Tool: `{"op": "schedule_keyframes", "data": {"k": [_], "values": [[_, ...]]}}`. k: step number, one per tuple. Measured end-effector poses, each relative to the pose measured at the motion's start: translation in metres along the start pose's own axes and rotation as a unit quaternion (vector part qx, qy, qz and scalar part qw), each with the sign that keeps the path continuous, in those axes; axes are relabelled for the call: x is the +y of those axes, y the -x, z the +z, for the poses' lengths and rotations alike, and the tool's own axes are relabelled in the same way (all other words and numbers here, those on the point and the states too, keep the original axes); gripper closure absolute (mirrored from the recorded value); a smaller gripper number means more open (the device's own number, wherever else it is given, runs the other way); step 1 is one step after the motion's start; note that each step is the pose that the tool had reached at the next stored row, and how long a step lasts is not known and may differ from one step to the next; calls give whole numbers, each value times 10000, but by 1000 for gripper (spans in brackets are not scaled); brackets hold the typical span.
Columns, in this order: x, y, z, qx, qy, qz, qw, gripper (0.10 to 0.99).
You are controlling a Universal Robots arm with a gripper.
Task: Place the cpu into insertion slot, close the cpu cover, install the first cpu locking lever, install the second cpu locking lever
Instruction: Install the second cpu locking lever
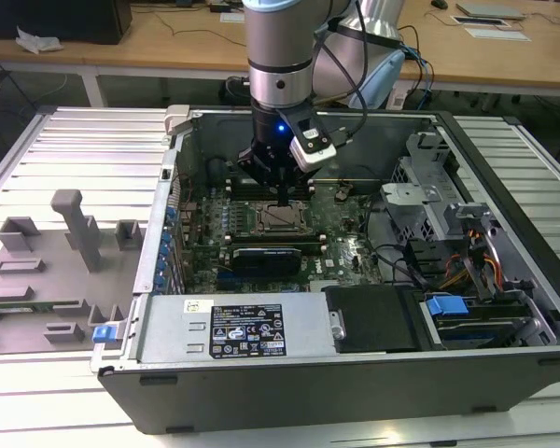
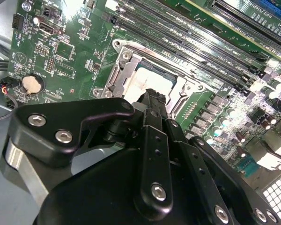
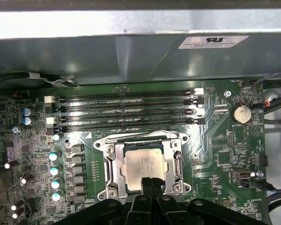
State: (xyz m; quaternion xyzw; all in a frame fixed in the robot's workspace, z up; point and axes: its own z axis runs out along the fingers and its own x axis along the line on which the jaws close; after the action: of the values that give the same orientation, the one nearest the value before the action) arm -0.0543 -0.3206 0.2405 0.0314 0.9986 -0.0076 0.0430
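Your claw (image 3: 148, 183) has its fingers pressed together, pinching nothing. In the first wrist view the two tips meet as one narrow black point right at the near edge of the cpu (image 3: 144, 163).

The cpu lies flat in the insertion slot (image 3: 113, 165), pale metal top showing, square to the socket walls. So the chip is seated, directly under and just beyond your fingertips, on the side toward the memory slots (image 3: 126, 111). In the second wrist view the tips sit on or just above its edge; contact can't be confirmed.

The cpu cover (image 3: 140, 139) looks down around the chip: silver frame on all sides, cpu visible through the window. I can't tell whether either locking lever is latched.

Key relation: everything of the task is straight below the tip, no lateral offset worth noting. The socket's long side runs across in front of the claw, parallel to the memory slots.

The exterior view agrees: the arm hangs vertically inside the PC case (image 1: 504, 187), tip over the socket (image 1: 282, 218).
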Motion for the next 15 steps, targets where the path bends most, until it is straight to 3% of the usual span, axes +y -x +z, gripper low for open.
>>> {"op": "schedule_keyframes", "data": {"k": [3,6,10,14,15], "values": [[-1,1,-14,2,-3,0,10000,980],[-1,7,-84,0,-1,0,10000,980],[-6,7,-87,0,-1,-1,10000,980],[-83,-3,-86,0,0,0,10000,980],[-161,-9,-85,0,0,0,10000,980]]}}
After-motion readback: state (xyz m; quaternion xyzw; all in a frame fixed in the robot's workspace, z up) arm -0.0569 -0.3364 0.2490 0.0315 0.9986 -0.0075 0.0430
